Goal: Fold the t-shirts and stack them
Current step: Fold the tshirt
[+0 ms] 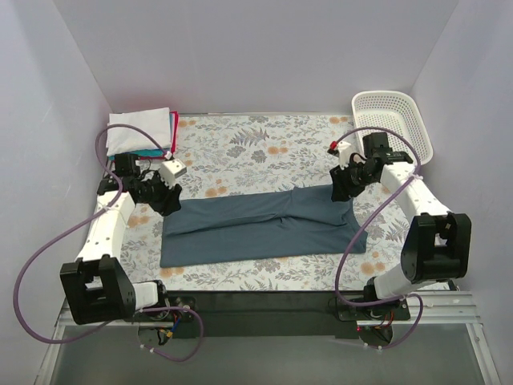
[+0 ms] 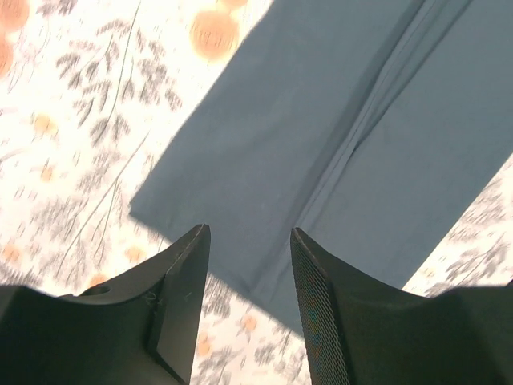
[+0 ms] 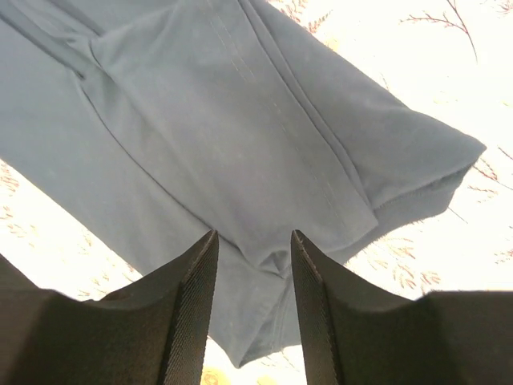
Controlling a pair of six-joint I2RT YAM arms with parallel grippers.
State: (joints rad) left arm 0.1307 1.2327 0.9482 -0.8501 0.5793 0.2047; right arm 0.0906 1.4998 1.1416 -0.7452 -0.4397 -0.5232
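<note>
The slate-blue t-shirt lies folded into a long strip across the floral table. It shows in the left wrist view and the right wrist view. My left gripper is open over the strip's far left corner, its jaws apart with nothing between them. My right gripper is open over the strip's far right corner, its jaws apart with nothing between them. A stack of folded shirts, white on top with teal and red edges, sits at the back left.
A white mesh basket stands at the back right corner. White walls close in the left, back and right sides. The floral tablecloth covers the table.
</note>
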